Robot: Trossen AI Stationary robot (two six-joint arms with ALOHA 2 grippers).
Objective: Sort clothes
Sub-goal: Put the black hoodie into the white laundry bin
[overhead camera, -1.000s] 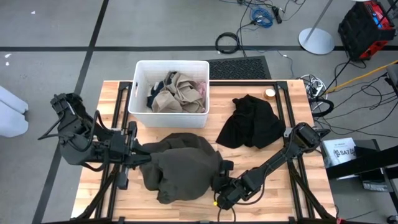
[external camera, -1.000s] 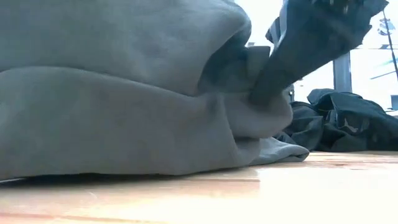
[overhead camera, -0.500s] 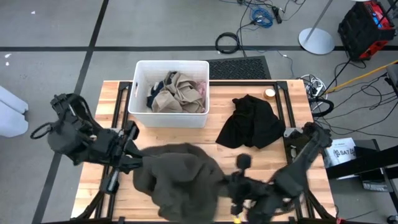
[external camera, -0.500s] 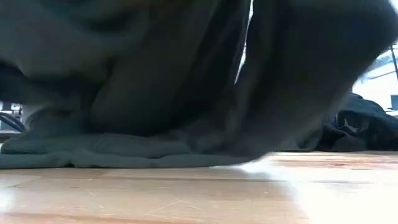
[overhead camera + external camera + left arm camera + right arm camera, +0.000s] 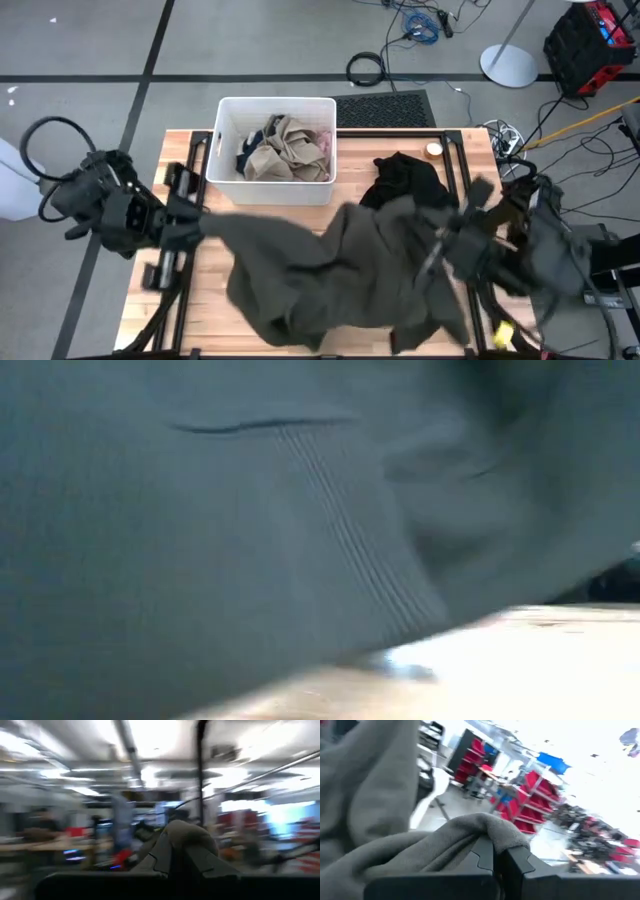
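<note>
Olive garment (image 5: 340,270) stretched between both grippers above the worktop (image 5: 180,165); bare wood visible beside the bin (image 5: 222,160) and elsewhere.

The dark olive green garment (image 5: 330,270) spreads beside a black garment (image 5: 405,172) (white bin (image 5: 222,160), tan khaki garment (image 5: 280,150) inside).

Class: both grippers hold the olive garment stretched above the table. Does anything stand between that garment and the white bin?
Nothing visible does. The olive garment hangs between the left gripper and right gripper, near the bin; the black garment lies off to the side.
</note>
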